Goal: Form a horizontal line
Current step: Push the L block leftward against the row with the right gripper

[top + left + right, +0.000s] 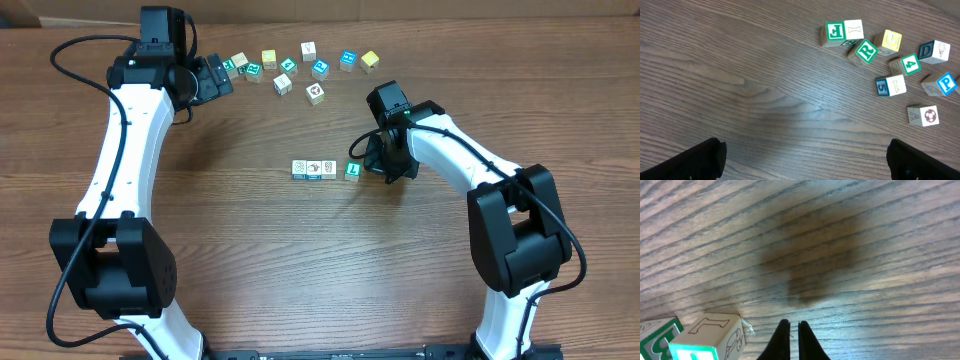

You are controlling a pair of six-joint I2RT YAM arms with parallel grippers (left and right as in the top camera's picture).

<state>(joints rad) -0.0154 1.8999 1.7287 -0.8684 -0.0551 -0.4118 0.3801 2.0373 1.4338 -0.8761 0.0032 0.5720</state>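
The horizontal line (314,169) lies mid-table: three white-faced cubes touching side by side. The teal-green L cube (353,171) sits at the right end with a small gap. My right gripper (377,165) is low over the table just right of the L cube. In the right wrist view its fingers (794,328) are shut on nothing, and the L cube (710,336) lies just to their left. My left gripper (216,78) hovers at the back left, with its fingers (805,160) wide open and empty over bare wood.
Several loose cubes (300,68), green, blue, white and yellow ones (370,60), lie scattered along the back of the table. They also show in the left wrist view (890,65) at the upper right. The right arm's black cable runs over its forearm.
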